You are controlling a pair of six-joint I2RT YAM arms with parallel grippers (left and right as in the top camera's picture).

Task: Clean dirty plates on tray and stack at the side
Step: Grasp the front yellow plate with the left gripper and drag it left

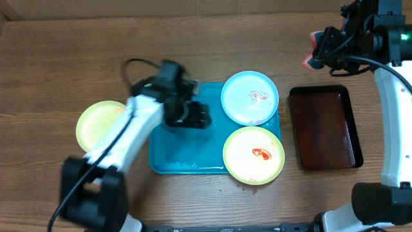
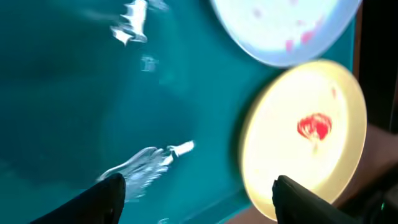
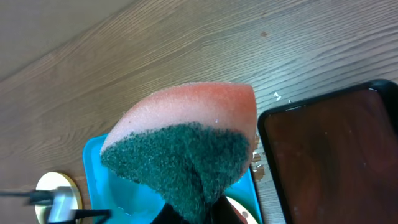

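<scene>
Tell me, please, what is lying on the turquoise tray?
A blue-rimmed plate and a yellow-green plate, both red-smeared. The left arm hides part of the tray overhead; its wrist camera shows that part bare.

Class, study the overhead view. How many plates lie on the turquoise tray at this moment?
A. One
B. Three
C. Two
C: the light blue plate and one yellow-green plate rest on the tray, while the other yellow-green plate lies on the table to the left of the tray.
</scene>
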